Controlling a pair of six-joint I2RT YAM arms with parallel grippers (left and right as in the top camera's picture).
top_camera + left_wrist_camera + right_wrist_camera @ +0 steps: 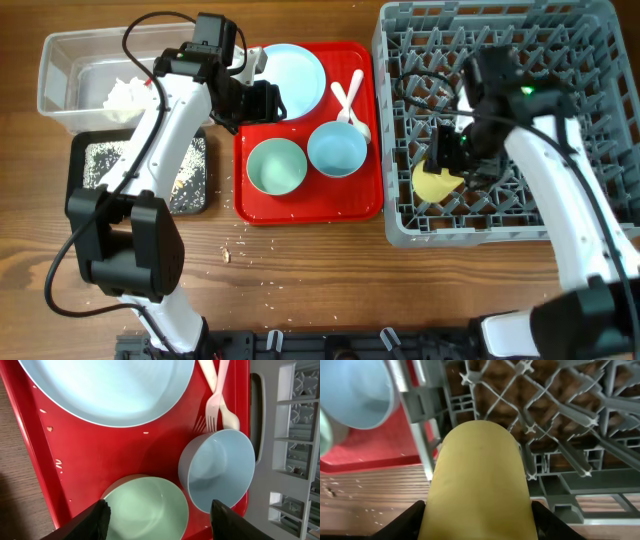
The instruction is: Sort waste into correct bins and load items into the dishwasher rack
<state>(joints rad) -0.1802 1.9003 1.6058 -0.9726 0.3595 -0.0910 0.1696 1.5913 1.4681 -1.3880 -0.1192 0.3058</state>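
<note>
Overhead | rack [500,232]: yellow cup [436,183], right pincer [478,522] pinching it | left pincer [160,512] spread | tub [58,52]: tissue [127,95]

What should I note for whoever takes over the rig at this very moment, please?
Left gripper: jaws open, empty, above the red tray.
Right gripper: shut on the yellow cup, inside the dishwasher rack.
Done: tissue in the clear tub, grains in the black tray.
To do: release the cup; rack the plate, green bowl, blue bowl and white utensils; clear crumbs off the table.
</note>
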